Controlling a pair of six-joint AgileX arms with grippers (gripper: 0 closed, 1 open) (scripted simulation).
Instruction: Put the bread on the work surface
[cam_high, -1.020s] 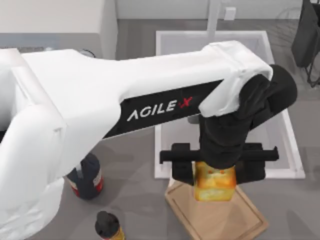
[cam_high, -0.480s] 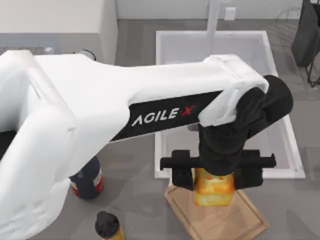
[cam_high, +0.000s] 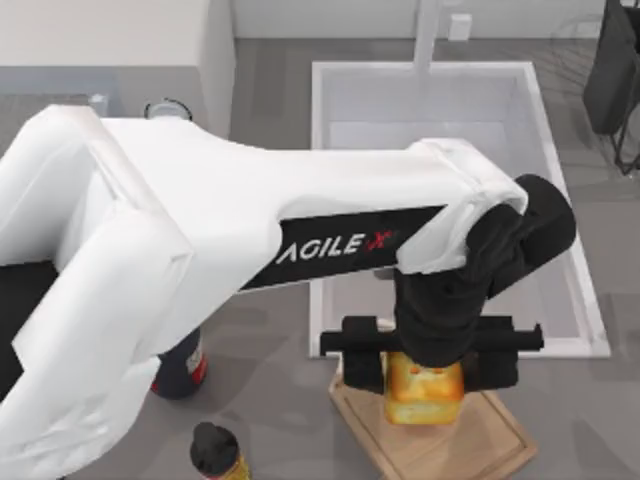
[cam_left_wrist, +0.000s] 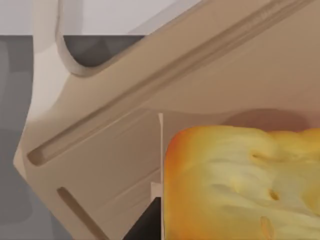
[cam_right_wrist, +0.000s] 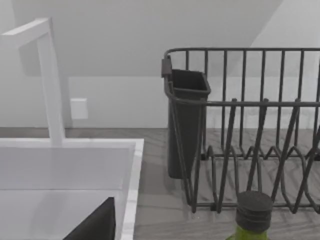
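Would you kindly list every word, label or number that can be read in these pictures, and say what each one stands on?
"AGILE X": white letters with a red X, on the black panel of the left arm in the top view.
The label on the dark bottle beside that arm is red and white, but too blurred to read.

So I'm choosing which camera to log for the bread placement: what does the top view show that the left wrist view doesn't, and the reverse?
Top view only: the left gripper closed on the loaf, the white sink basin, a dark red-labelled bottle and a black-capped bottle on the grey table.

Left wrist view only: the board's grooved border and white loop handle up close.

Both: the golden-yellow blocky bread over the light tan wooden cutting board. Neither settles whether they touch.
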